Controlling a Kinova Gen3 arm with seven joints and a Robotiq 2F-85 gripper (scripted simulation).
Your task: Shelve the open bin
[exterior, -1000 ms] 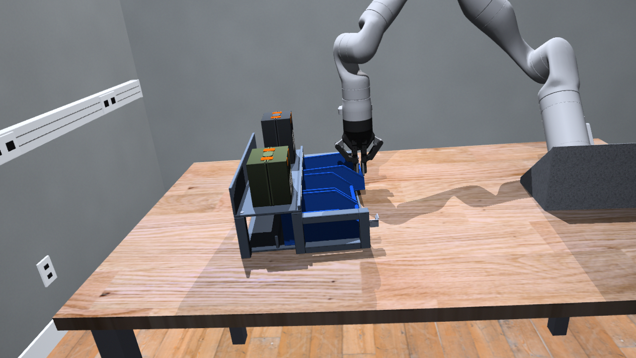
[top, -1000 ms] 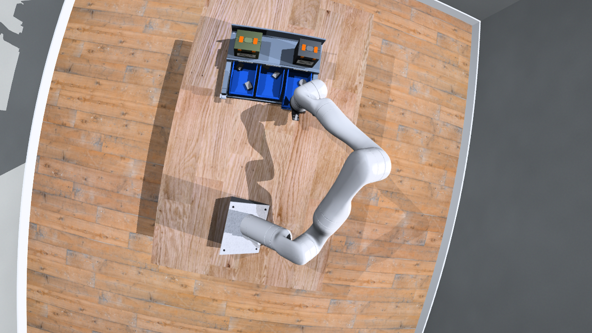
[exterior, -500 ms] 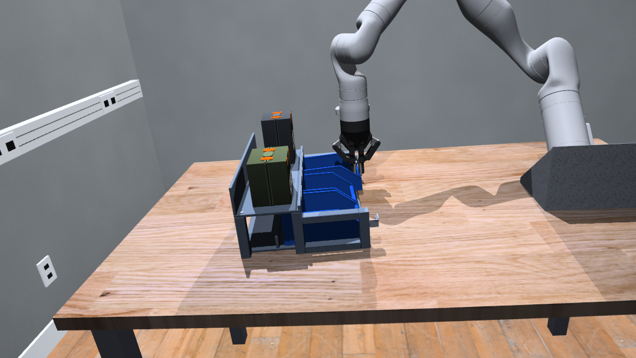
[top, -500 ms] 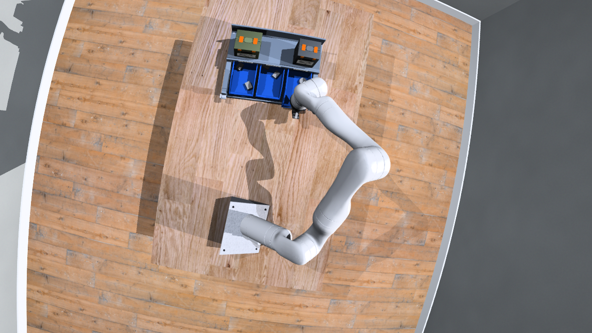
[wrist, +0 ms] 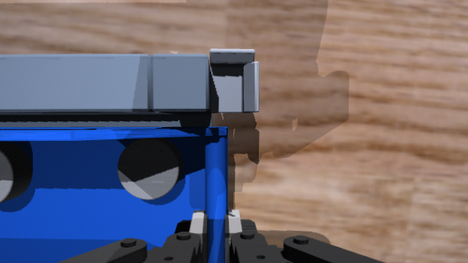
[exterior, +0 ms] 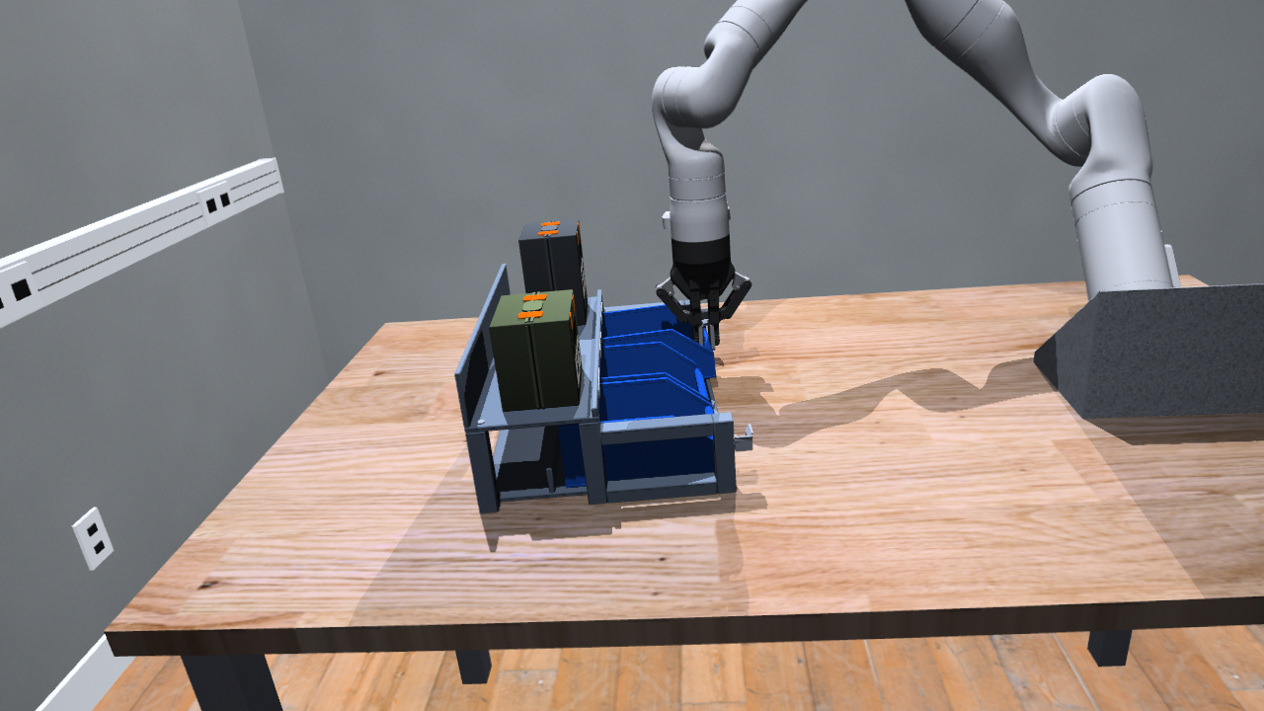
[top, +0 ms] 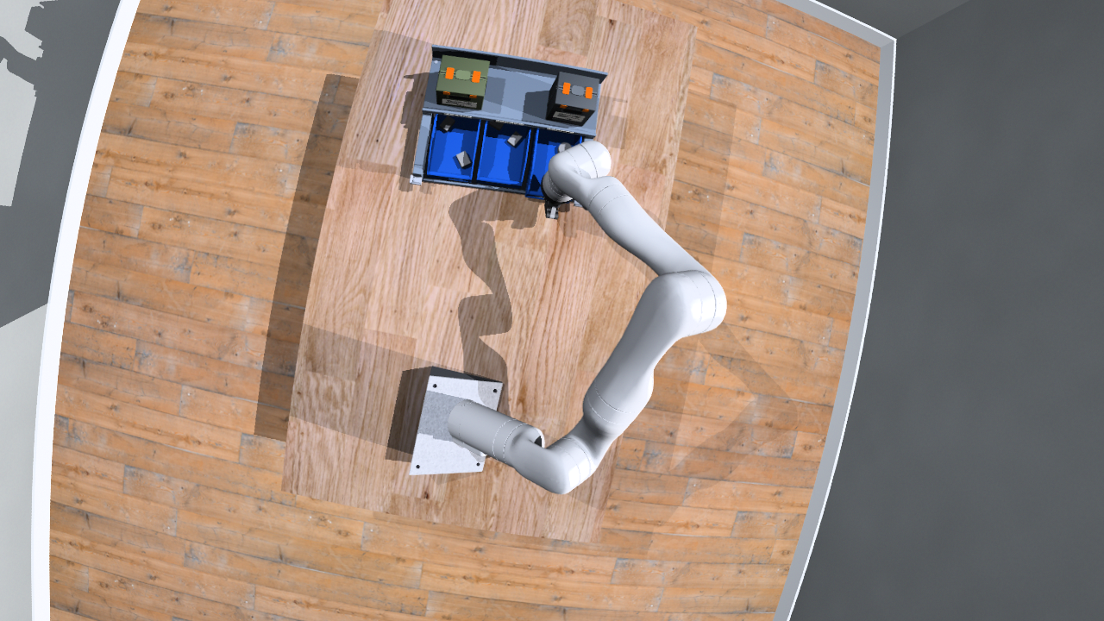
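Observation:
My gripper points down and is shut on the front wall of the blue bin. This bin sits in the right-end place of the row, open front outward, and looks about level. Its front stands a little out past the neighbouring bins' fronts and the shelf's end post. Grey round parts lie in it. The middle bin and left bin hold their own grey parts. The held bin's back end is hidden under the upper board.
An olive case and a dark case stand on the upper board. A small grey bracket sticks out beyond the end post, beside the held bin's front corner. The left bracket sticks out too.

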